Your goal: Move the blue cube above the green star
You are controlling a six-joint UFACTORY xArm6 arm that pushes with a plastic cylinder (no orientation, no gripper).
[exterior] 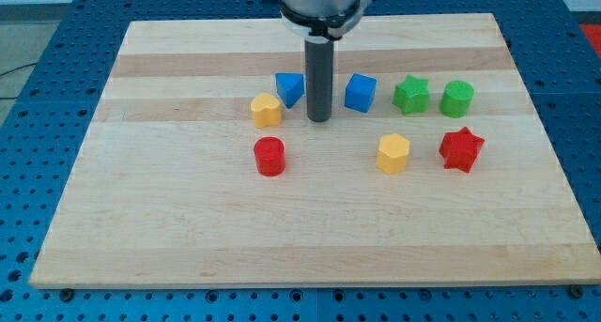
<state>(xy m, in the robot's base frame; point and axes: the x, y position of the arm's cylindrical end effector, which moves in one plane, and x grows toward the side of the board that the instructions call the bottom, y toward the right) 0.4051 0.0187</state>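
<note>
The blue cube [360,92] sits on the wooden board just left of the green star [410,94], at about the same height in the view. My tip [319,118] stands on the board a short way left of the blue cube, apart from it. A blue triangular block [289,88] lies just left of the rod, close to it.
A yellow block [267,109] sits left of my tip. A green cylinder [457,98] is right of the green star. A red cylinder [269,157], a yellow hexagonal block [393,153] and a red star [461,148] lie lower down. The wooden board [188,228] ends near the blue table.
</note>
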